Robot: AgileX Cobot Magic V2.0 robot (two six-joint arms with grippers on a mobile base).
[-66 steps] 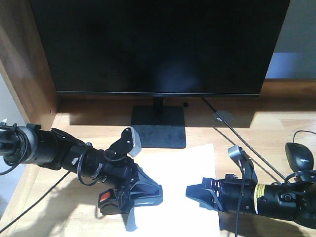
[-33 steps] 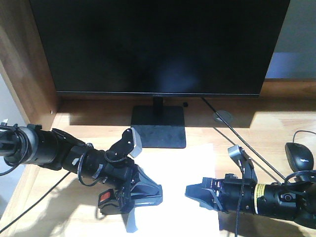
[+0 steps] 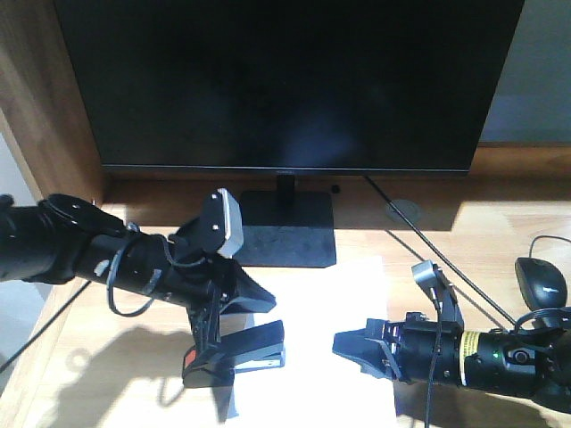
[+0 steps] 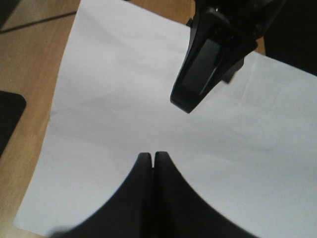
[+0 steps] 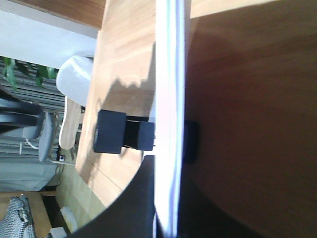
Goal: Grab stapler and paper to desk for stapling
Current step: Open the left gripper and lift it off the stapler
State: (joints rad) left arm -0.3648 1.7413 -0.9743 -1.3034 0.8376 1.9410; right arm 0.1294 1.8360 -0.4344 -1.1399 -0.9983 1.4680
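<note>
The black stapler [image 3: 234,357], with its orange patch toward the left end, lies on the left edge of the white paper [image 3: 335,303] on the light wood desk [image 3: 482,234]. My left gripper [image 3: 266,304] hangs shut and empty just above it, clear of the stapler. In the left wrist view its fingertips [image 4: 152,155] touch each other over the paper [image 4: 114,89], with my right gripper farther ahead. My right gripper [image 3: 343,343] is shut on the paper's right side. The right wrist view shows the paper [image 5: 168,74] edge-on between the jaws of that gripper [image 5: 167,181], with the stapler [image 5: 124,132] beyond.
A large black monitor [image 3: 285,80] on a flat black base [image 3: 287,232] stands behind the paper. A black mouse [image 3: 542,278] sits at the right, with a cable [image 3: 428,241] running off to the right. A brown wooden side panel [image 3: 45,98] borders the left.
My left arm has lifted up and back off the stapler, which stays on the paper's edge. The right gripper has held still on the paper.
</note>
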